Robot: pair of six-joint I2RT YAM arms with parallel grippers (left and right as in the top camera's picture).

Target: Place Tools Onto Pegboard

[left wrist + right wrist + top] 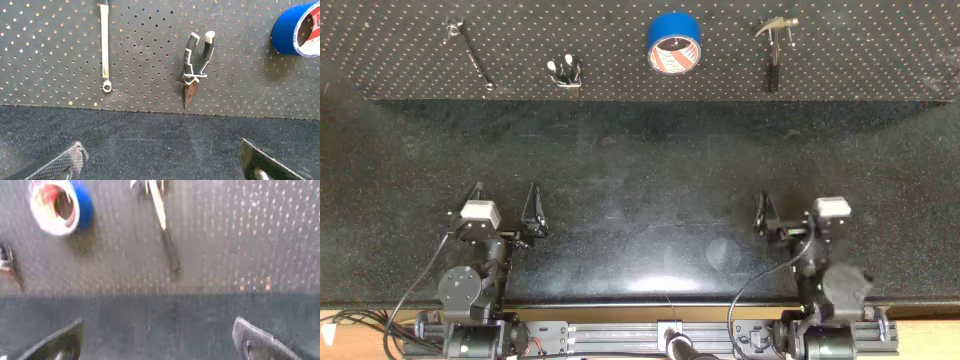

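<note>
Four tools hang on the black pegboard [880,60] at the back: a silver wrench [470,52], black-and-white pliers [564,71], a blue roll of tape [674,44] and a hammer [773,45]. My left gripper [505,205] is raised near its base at the front left, open and holding nothing. From its wrist I see the wrench [104,47], the pliers [196,65] and the tape [297,31] ahead. My right gripper [788,215] is moving at the front right, open and empty, facing the tape [57,205] and the hammer [165,225].
A dark, speckled tabletop [640,170] stretches between the arms and the pegboard's lower edge. Cables and the arm mounts run along the front rail [650,330].
</note>
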